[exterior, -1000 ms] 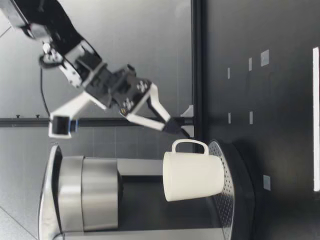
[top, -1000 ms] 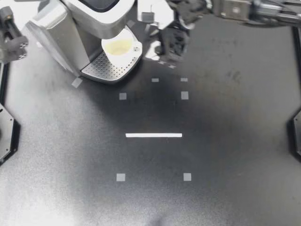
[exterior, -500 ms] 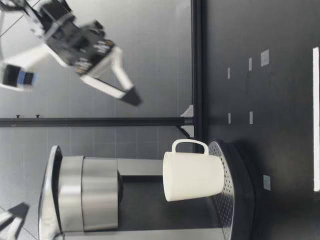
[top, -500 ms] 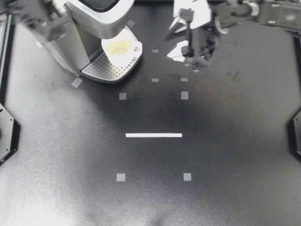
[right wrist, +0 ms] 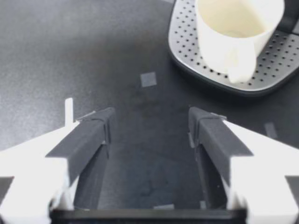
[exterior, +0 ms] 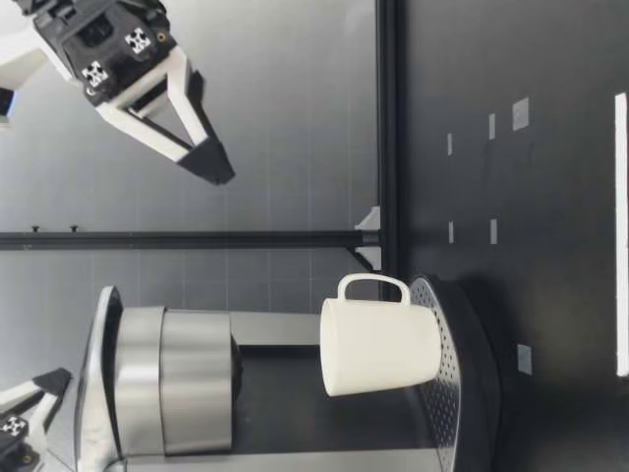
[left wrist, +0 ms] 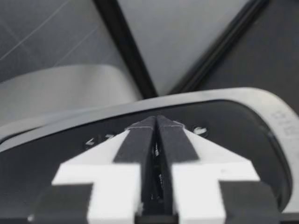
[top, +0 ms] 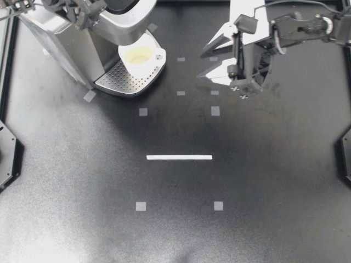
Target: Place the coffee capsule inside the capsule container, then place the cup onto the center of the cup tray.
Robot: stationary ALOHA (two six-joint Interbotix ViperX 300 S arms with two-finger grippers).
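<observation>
From above: the silver coffee machine (top: 82, 41) filled the upper left of the frame. The white ceramic cup (top: 140, 55) was already standing on the perforated metal cup tray (top: 123, 82), close under the spout, with its handle pointing toward the frame's right. My right gripper (top: 204, 63) hung at upper centre-right, well apart from the cup, its fingers spread and holding nothing. My left gripper (top: 86, 12) was at the very top left, over the machine's lid.

Across the table: the cup (exterior: 378, 344) stood upright on the tray (exterior: 444, 383). My right gripper (exterior: 214, 165) was high over the table and above the cup's rim. My left gripper (exterior: 54, 383) hovered just over the top of the machine (exterior: 167, 393).

Left wrist: the left gripper (left wrist: 156, 123) had its fingers pressed together, tips right at the machine's dark top panel (left wrist: 224, 116). No coffee capsule showed there or in any other view, so I couldn't tell where it was.

Right wrist: the right gripper (right wrist: 149, 123) was wide open and empty. The cup (right wrist: 236, 32) sat ahead of it on the tray (right wrist: 187, 51).

My read: the cup step looked done, and the action was at the lid. The next move called for a careful, straight press or release by the left arm, while the right arm kept clear of the cup.
</observation>
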